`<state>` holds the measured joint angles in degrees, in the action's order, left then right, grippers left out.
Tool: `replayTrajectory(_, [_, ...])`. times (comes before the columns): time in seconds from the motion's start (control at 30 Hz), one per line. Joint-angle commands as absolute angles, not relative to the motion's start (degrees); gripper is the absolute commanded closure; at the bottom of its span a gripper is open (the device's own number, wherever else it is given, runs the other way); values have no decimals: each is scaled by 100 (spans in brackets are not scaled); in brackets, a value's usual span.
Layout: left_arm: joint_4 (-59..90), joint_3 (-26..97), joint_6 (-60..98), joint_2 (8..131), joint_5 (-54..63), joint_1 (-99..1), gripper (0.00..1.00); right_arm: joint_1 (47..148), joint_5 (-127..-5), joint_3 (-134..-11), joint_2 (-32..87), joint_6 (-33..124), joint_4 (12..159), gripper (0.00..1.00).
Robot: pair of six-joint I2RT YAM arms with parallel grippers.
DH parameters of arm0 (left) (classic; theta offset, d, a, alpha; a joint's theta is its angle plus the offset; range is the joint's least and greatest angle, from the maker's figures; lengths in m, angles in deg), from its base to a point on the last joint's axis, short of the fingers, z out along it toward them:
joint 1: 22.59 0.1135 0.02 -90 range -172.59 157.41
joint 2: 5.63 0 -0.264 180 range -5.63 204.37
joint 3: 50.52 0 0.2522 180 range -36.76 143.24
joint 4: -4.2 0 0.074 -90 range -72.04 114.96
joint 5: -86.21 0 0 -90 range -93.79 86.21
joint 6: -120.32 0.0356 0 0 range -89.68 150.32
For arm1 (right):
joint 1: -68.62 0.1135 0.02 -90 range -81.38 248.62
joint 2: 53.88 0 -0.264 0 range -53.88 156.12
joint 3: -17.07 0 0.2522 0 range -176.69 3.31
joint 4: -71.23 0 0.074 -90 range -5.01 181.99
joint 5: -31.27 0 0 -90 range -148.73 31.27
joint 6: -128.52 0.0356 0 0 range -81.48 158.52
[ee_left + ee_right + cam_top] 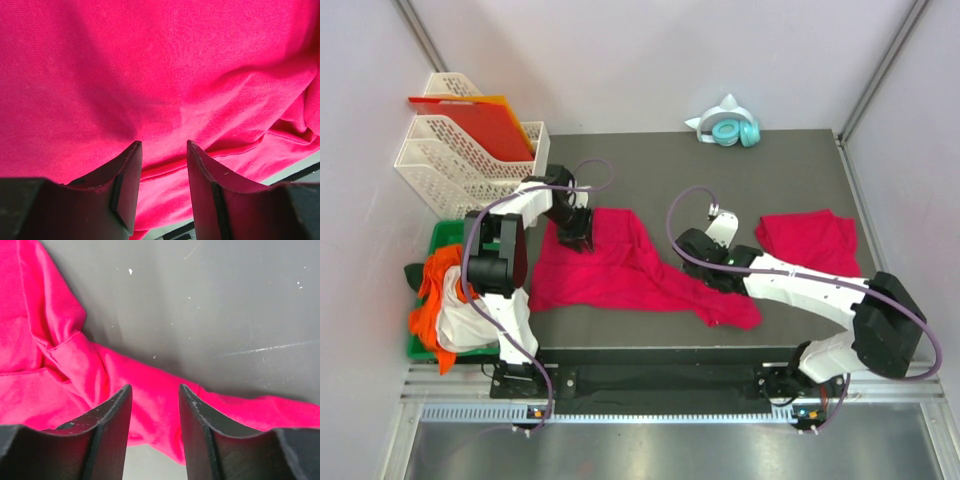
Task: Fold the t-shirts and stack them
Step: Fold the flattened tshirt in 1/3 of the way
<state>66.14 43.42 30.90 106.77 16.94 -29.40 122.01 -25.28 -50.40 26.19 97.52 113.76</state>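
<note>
One crimson t-shirt point(620, 270) lies spread and rumpled across the middle of the dark table, with a long strip trailing toward the front right. A second t-shirt point(810, 240) lies folded flat at the right. My left gripper point(577, 238) hovers over the spread shirt's back left part. In the left wrist view the left gripper point(164, 144) is open and cloth point(160, 75) fills the view below it. My right gripper point(715, 275) stands open over the trailing strip point(150, 395), with nothing pinched between the right gripper point(155, 387) fingers.
White mesh trays point(460, 160) holding red-orange sheets point(485, 120) stand at the back left. A green bin point(438, 240) with orange and white clothes point(445, 295) sits at the left edge. Teal headphones point(730, 130) lie at the back.
</note>
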Motion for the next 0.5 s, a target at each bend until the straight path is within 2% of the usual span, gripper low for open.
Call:
replayTrajectory(0.0, [6533, 4462, 3094, 10626, 1756, -2953, 54, 12031, -2708, -4873, 2496, 9977, 11329, 59])
replayTrajectory(0.47, [6507, 4471, 3059, 10731, 1792, -2971, 55, 12030, -3201, -3774, 1898, 10383, 10425, 60])
